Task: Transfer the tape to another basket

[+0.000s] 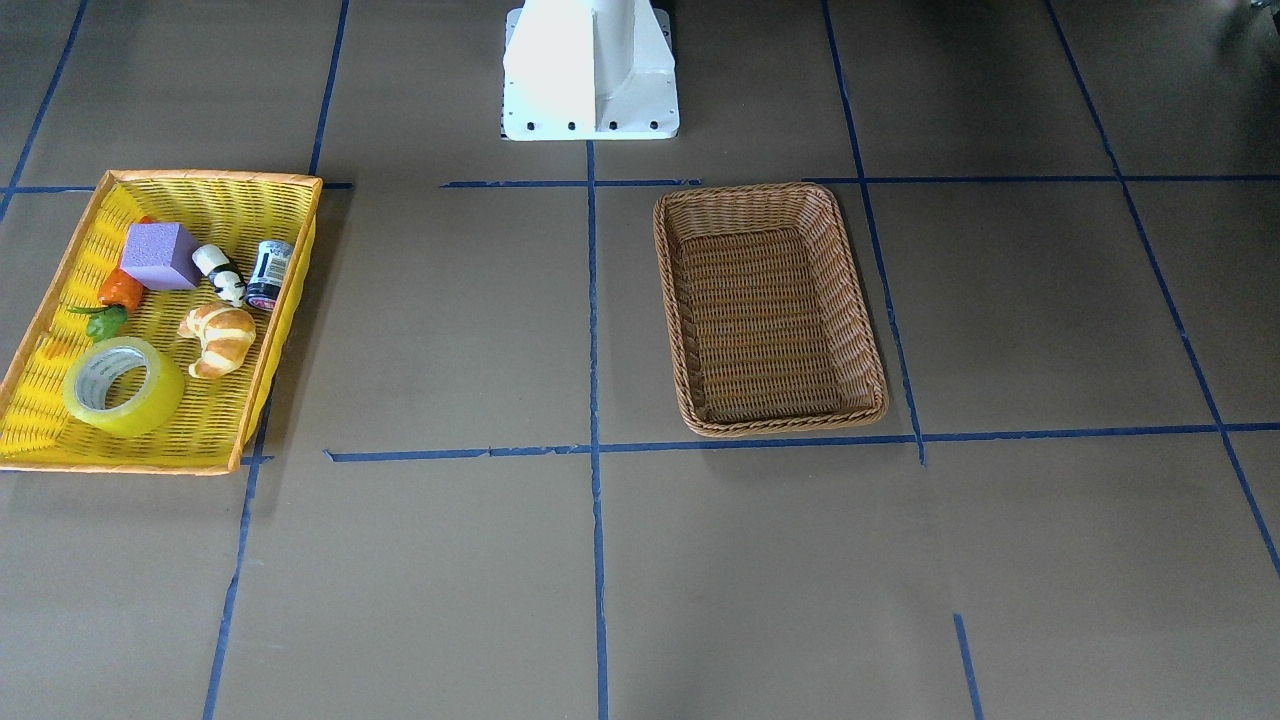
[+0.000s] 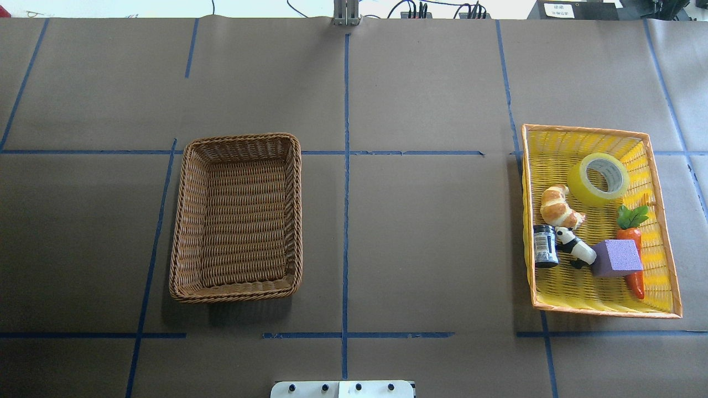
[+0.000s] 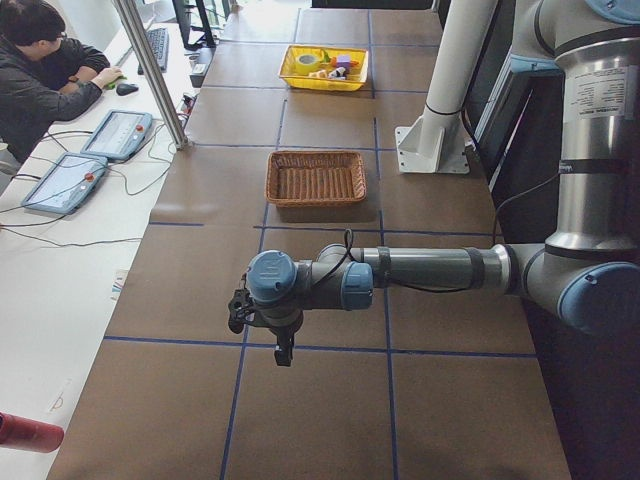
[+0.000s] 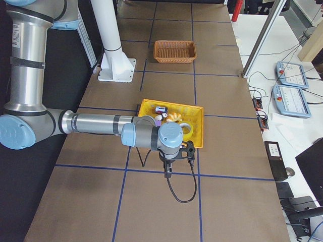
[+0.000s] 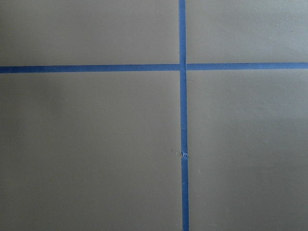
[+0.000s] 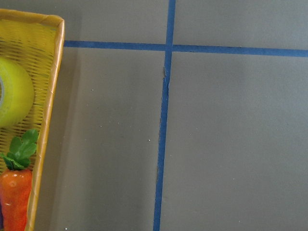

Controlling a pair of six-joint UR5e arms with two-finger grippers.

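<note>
The tape (image 2: 599,179), a yellow-green roll with a white core, lies in the far end of the yellow basket (image 2: 586,130). It also shows in the front view (image 1: 122,385) and at the left edge of the right wrist view (image 6: 14,91). The brown wicker basket (image 2: 243,136) stands on the robot's left half and has nothing in it (image 1: 745,190). My left gripper (image 3: 282,352) shows only in the exterior left view, and my right gripper (image 4: 167,171) only in the exterior right view, just outside the yellow basket. I cannot tell whether either is open or shut.
The yellow basket also holds a croissant (image 2: 560,206), a dark jar (image 2: 545,246), a panda figure (image 2: 575,247), a purple block (image 2: 617,258) and a carrot (image 2: 632,249). The robot's white base (image 1: 590,70) stands at the table's middle edge. An operator (image 3: 40,75) sits beyond the table.
</note>
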